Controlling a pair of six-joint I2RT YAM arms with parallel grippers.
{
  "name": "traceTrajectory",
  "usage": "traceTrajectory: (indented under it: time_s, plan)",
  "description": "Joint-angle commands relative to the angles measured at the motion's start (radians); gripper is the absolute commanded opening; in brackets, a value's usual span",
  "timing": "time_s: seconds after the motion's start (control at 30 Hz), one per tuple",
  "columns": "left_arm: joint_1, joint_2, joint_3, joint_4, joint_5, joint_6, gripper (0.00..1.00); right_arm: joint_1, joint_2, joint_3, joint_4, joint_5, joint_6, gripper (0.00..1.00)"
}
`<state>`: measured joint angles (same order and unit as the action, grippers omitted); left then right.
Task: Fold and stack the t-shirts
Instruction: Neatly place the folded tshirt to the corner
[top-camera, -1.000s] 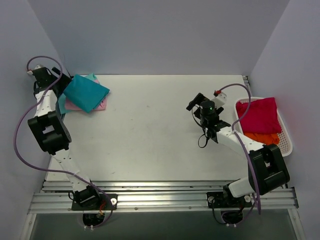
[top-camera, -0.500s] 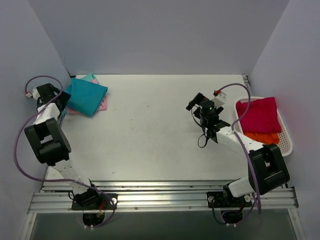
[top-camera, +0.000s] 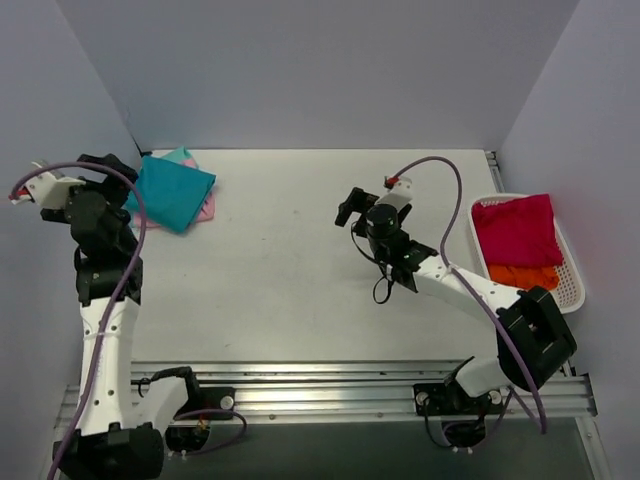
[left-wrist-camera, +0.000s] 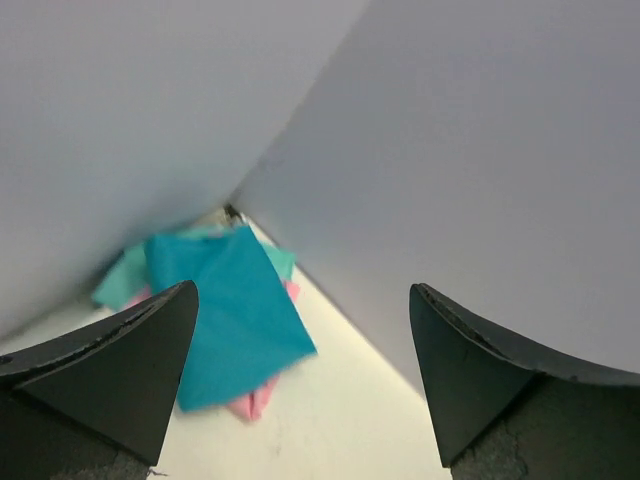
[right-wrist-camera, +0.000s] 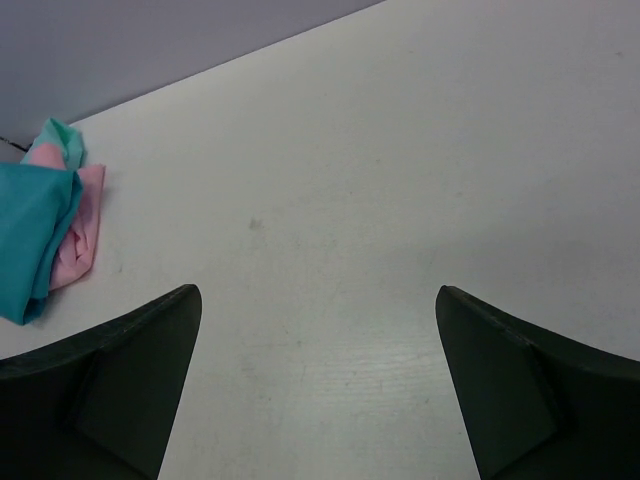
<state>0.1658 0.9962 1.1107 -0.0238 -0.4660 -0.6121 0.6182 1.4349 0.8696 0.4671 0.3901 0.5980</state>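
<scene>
Stack work looks done for three: the teal shirt (top-camera: 172, 190) lies folded on top of the pink shirt (top-camera: 207, 209) and the mint shirt (top-camera: 181, 155) in the table's (top-camera: 300, 270) far-left corner. The crimson shirt (top-camera: 515, 228) sits crumpled over the orange shirt (top-camera: 523, 276) in the basket (top-camera: 571, 262) at the right edge.

My left gripper (left-wrist-camera: 302, 288) is raised high beside the stack, near the left wall, jaws wide, holding nothing. My right gripper (top-camera: 350, 208) hovers over mid-table, also wide and empty, aimed away from the basket.

I judge the next step is fetching the crimson one. I'd swing the right arm to the basket, pinch a single top layer near an edge so the orange one stays put, and drag it out to the bare middle, where there is ample room to spread and fold.

The left arm is tight against the left wall (top-camera: 60, 100), so I'd bring it inward first. The basket crowds the right wall.
</scene>
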Motion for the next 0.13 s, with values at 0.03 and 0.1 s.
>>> traceTrajectory:
  time_s: [0.03, 0.1]
  plan:
    - [-0.194, -0.080, -0.182, -0.005, 0.046, 0.063, 0.95, 0.107, -0.059, 0.034, 0.047, 0.070, -0.089, 1.00]
    - [-0.299, -0.123, -0.274, 0.048, 0.055, 0.055, 0.95, 0.167, -0.083, 0.042, 0.053, 0.076, -0.141, 1.00]
